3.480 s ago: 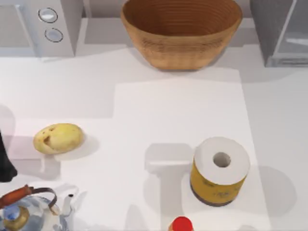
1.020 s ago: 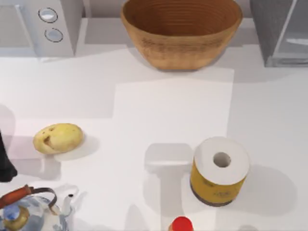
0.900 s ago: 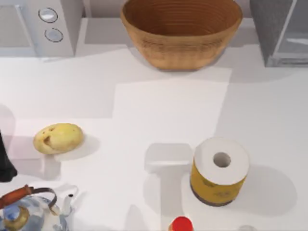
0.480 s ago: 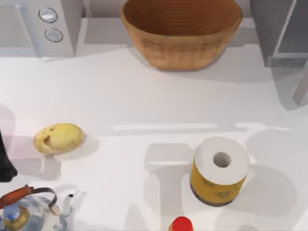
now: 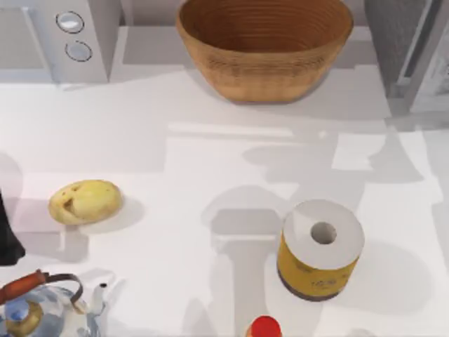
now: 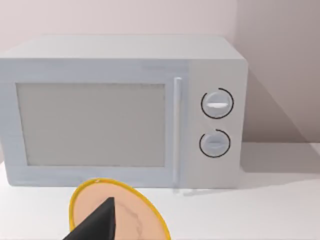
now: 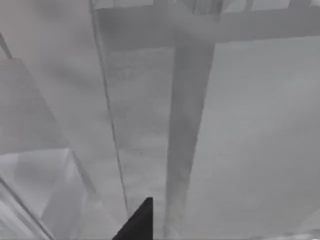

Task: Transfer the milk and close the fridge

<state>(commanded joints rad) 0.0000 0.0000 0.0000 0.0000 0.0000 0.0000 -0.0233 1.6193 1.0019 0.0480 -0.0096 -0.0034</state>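
Fridge (image 5: 410, 49) at tabletop's far right corner, dark grey, door standing ajar. Milk carton not made out. Right wrist view close on grey fridge panels (image 7: 150, 100); dark fingertip (image 7: 137, 222) of right tool at edge, grip state cannot tell. Wicker basket (image 5: 264, 45) far centre. Microwave (image 5: 59, 38) with two dials far left. Paper roll (image 5: 320, 249) right of centre. Potato (image 5: 85, 201) left. Kettle (image 5: 38, 309) near left corner. Red cap (image 5: 264, 328) at near edge. Left arm (image 5: 7, 235) parked at left edge; left tool state cannot tell.
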